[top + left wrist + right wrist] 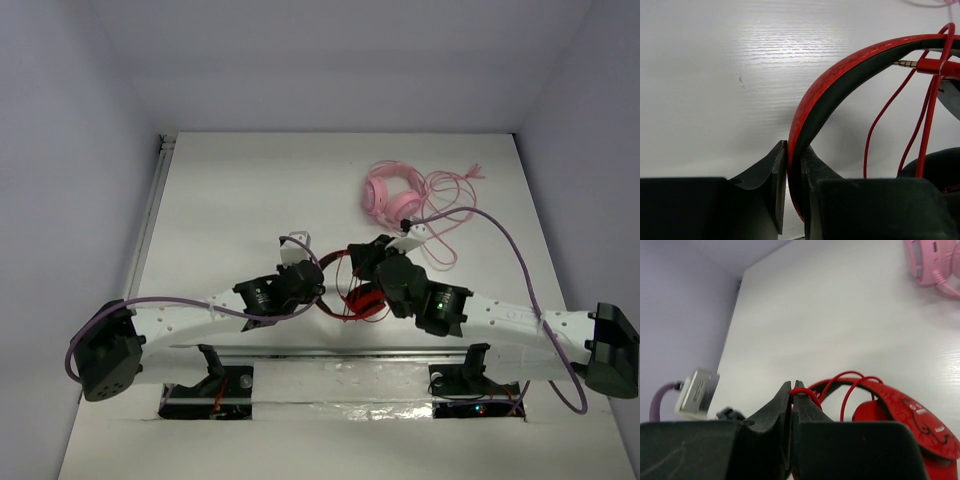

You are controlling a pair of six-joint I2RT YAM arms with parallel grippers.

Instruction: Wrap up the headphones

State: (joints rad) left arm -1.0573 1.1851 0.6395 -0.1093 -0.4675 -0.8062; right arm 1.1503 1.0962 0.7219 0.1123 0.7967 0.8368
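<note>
Tabletop white, faint wood grain, matte with a soft glare patch in the left wrist view. Pale lilac-grey walls close it in on three sides, and a metal rail runs along the left edge. Headphones sit near the middle of the near half, between the two wrists and partly hidden under them. Left hand clamped on the headband, red outer face against one finger, black lining against the other. From that grip the band arches up and off to the right. Long axis seems to run across the tabletop from left hand toward right hand, but the top view is too crowded to fix it closely. One red cup with dark markings shows low in the right wrist view, face tilted up. Right hand pinched together on the cable, which loops loosely over the band. Plug, gold tip pointing left, hangs beside the band's far end. Pink headphones with tangled pink cable lie well apart, farther back on the right.
</note>
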